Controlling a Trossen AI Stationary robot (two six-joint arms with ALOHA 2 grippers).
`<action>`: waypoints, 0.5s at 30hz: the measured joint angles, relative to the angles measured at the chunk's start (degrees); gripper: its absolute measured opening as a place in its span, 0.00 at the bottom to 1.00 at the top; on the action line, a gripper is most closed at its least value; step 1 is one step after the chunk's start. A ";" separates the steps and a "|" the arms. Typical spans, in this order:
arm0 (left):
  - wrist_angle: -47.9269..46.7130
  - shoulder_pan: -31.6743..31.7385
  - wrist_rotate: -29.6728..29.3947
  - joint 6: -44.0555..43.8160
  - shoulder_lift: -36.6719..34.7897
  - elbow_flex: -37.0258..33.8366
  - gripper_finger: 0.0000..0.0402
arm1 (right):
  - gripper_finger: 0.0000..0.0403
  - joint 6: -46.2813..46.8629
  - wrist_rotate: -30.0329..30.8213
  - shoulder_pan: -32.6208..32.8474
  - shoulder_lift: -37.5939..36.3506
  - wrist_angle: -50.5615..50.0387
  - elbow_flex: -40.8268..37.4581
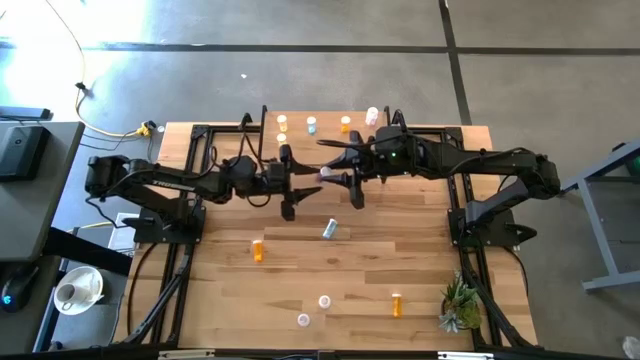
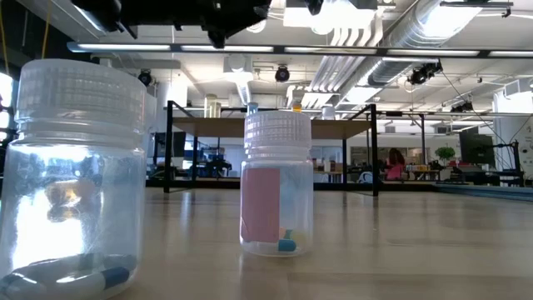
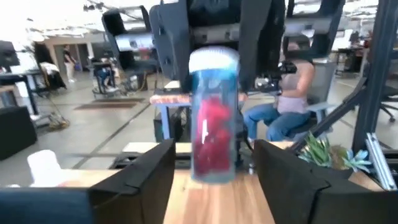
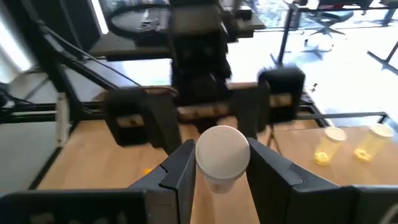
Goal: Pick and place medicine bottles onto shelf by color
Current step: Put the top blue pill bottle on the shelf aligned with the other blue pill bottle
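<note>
A pink bottle (image 3: 214, 115) is held in midair over the middle of the bench (image 1: 400, 250), clamped by its white cap in the right claw (image 4: 222, 163). The left claw (image 3: 214, 180) is seen with fingers spread wide on either side of the bottle's body, not touching it. Other bottles are lined up on the shelf (image 1: 325, 118) at the far edge.

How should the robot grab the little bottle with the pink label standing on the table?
Come straight down from above and pinch the ribbed white cap. The pink-label bottle stands upright on the table with its cap on top and open space on both sides.
</note>
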 joint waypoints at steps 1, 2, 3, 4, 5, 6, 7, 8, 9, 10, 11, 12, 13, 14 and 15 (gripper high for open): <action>-1.06 0.00 -0.29 0.67 -0.83 0.02 0.53 | 0.28 -0.49 0.67 -0.16 0.00 -0.25 0.00; -2.68 0.02 -0.80 1.35 -1.78 0.02 0.54 | 0.28 -0.97 1.39 -0.34 0.00 -0.45 0.00; -4.65 0.04 -1.48 2.18 -2.91 0.02 0.56 | 0.28 -1.43 2.01 -0.52 0.00 -0.49 0.00; -6.26 0.02 -2.25 3.31 -4.16 0.02 0.56 | 0.28 -1.77 2.56 -0.87 0.00 -0.44 0.00; -8.00 0.02 -2.76 4.64 -5.68 0.02 0.57 | 0.28 -2.16 2.80 -1.24 0.00 -0.42 0.00; -9.86 0.02 -3.18 5.78 -7.25 0.02 0.57 | 0.28 -2.50 2.92 -1.71 0.00 -0.32 0.00; -11.84 0.02 -3.84 6.65 -8.82 0.02 0.57 | 0.28 -2.54 3.00 -2.24 0.00 -0.10 0.00; -14.17 0.02 -4.48 7.07 -10.42 0.02 0.57 | 0.28 -2.56 3.30 -2.84 0.00 0.22 0.00; -16.24 0.02 -5.01 7.13 -12.03 0.02 0.58 | 0.28 -2.58 4.05 -3.45 0.00 0.62 0.00; -18.16 0.02 -5.52 7.13 -13.57 0.02 0.58 | 0.28 -2.62 4.82 -4.09 0.00 0.90 0.02; -20.31 0.02 -5.69 7.13 -15.17 0.02 0.58 | 0.28 -2.98 5.83 -4.80 0.00 0.88 0.12; -22.20 0.02 -5.88 7.13 -16.74 0.02 0.58 | 0.28 -3.34 6.90 -5.44 0.00 0.83 0.33; -24.08 0.02 -6.00 7.13 -18.36 0.02 0.58 | 0.28 -3.66 7.74 -6.11 0.00 0.86 0.63; -25.83 0.02 -6.04 7.13 -19.88 0.02 0.58 | 0.28 -4.16 8.23 -6.85 0.00 0.95 1.01; -27.05 0.02 -6.04 7.11 -21.31 0.02 0.58 | 0.28 -4.54 8.64 -7.58 0.00 1.14 1.50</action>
